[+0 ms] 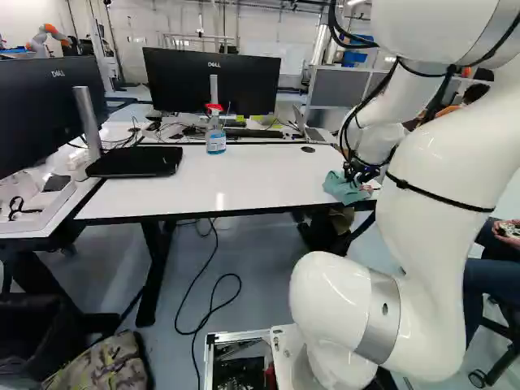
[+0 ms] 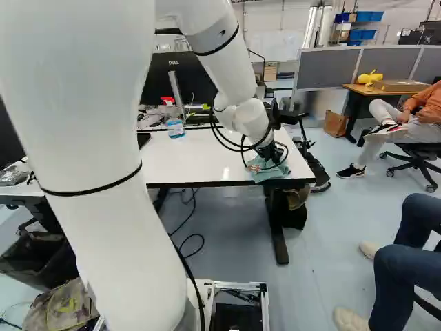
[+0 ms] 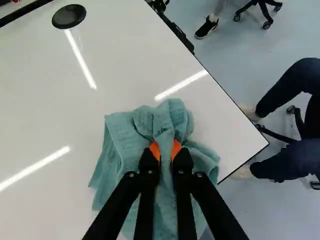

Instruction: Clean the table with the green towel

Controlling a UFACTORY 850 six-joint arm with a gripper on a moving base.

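The white arm (image 1: 443, 175) reaches over the near side of the white table (image 1: 244, 183) and bends down at the wrist, probably so the cloth can be pressed onto the top. Its gripper (image 3: 165, 151) is pinching a raised fold of the green towel (image 3: 125, 137), an orange pad against each side of the fold. Gripping the middle of the bunch, not a corner, looks meant to leave loose cloth spread around the fingertips as a wiping pad. The towel lies crumpled on the tabletop close to the near right corner, a sensible place to begin or end a stroke, I'd judge. Its pinched ridge runs in line with the fingers and points ahead of the gripper, slanting across the table toward the far part of the right-hand edge. That ridge is the nearest thing to a long axis; the bunch is roughly as broad as it is long, with folded layers fanning out to both sides. Beyond it, toward the back edge, sits a round black cap (image 3: 69, 16). Farther along the back stands a spray bottle (image 1: 216, 138) with a red top, upright before the monitor (image 1: 213, 80), likely put there to leave the middle open for wiping.
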